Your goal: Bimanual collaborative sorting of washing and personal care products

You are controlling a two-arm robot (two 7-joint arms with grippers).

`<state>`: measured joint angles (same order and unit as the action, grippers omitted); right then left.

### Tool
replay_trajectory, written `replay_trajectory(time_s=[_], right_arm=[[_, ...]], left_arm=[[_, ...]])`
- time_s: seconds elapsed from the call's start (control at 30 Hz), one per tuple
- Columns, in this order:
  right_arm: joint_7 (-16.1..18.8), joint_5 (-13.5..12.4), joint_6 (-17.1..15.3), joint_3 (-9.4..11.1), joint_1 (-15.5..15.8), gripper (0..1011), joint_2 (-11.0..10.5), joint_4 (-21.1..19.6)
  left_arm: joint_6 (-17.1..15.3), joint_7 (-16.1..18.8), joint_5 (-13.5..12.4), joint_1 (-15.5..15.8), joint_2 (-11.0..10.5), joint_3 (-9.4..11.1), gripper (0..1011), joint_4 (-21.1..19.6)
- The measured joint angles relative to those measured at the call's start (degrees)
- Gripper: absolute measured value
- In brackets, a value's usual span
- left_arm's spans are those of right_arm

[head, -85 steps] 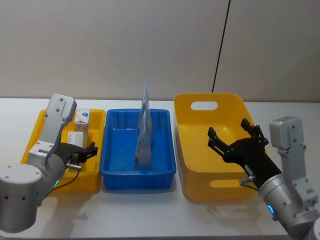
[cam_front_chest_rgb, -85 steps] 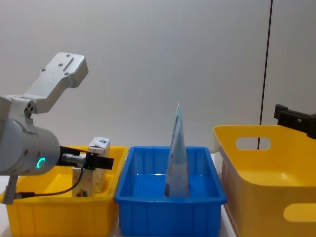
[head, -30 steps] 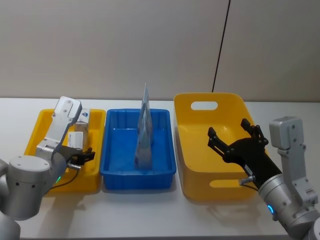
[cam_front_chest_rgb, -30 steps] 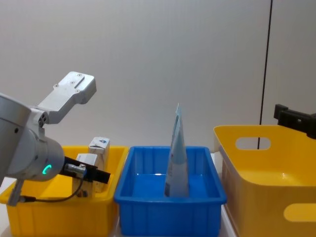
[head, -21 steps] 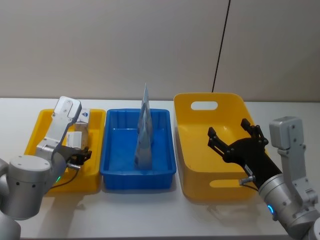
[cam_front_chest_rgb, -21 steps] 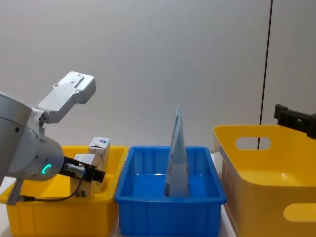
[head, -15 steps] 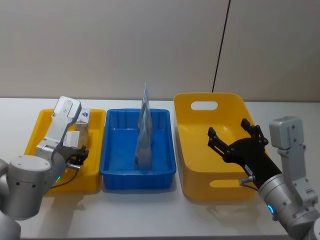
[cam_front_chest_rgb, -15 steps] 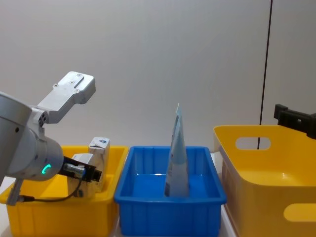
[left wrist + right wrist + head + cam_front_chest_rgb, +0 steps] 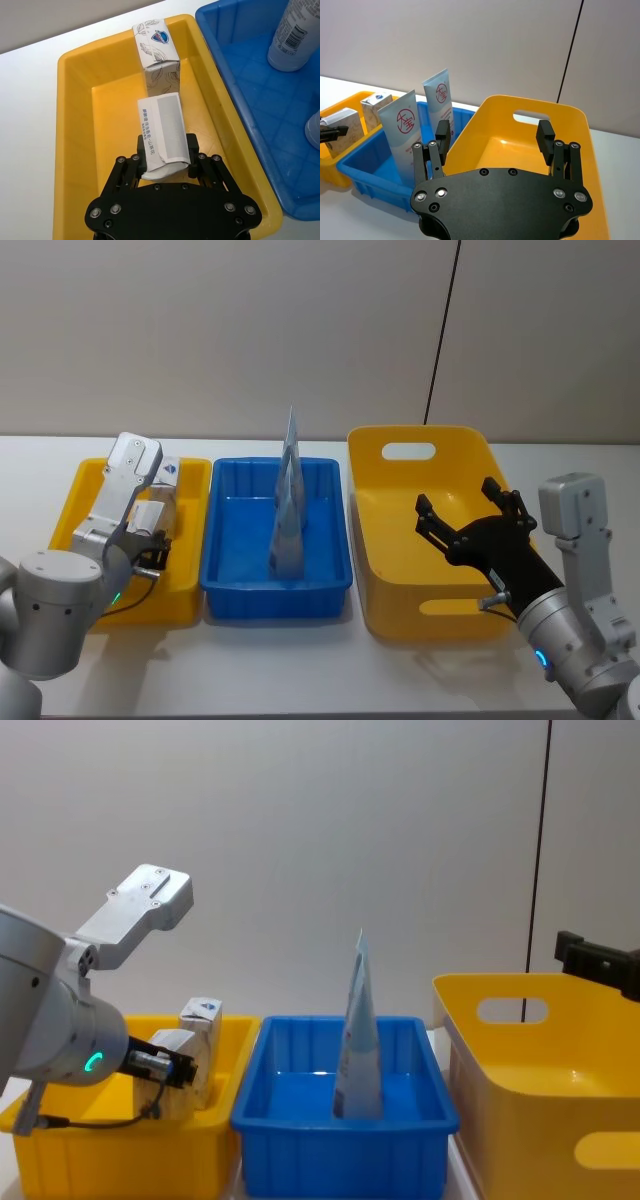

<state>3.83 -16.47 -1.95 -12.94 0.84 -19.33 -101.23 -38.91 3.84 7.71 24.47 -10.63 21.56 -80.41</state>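
Marbled box (image 9: 156, 55): pale grey-white with a blue diamond mark, standing upright in the far right corner of the small yellow bin (image 9: 75, 125).
White box (image 9: 161, 131): a second small pack, its top face white with a grey panel and a line of print. It lies lengthwise along the right side of the same bin, just in front of the marbled box. Whether it rests on the bin floor cannot be told.
Left gripper (image 9: 166, 160): low inside the small yellow bin, its fingers pressed to both sides of the near end of the white box, gripping it.
Tubes (image 9: 402, 130): two light blue tapered tubes with a red round mark, upright with caps down near the middle of the blue bin (image 9: 240, 530), one behind the other.
Right gripper (image 9: 494, 132): spread wide and holding nothing, hanging above the large yellow bin (image 9: 420, 615).
Bins: in a row across the white table (image 9: 300, 660), small yellow at the left, blue in the middle, large yellow at the right.
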Motion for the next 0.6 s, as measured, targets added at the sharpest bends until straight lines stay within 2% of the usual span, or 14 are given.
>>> replay_trajectory(time_s=[0.43, 0.6], right_arm=[[0.0, 0.0, 0.0, 0.0, 0.0, 1002, 0.0, 0.0], [0.0, 0.0, 0.0, 0.0, 0.0, 1002, 0.0, 0.0]], left_arm=[[-0.1, -0.1, -0.1, 0.0, -0.2, 0.0, 404, -0.2], [-0.3, -1.3, -0.4, -0.3, -1.3, 0.4, 404, -1.5]])
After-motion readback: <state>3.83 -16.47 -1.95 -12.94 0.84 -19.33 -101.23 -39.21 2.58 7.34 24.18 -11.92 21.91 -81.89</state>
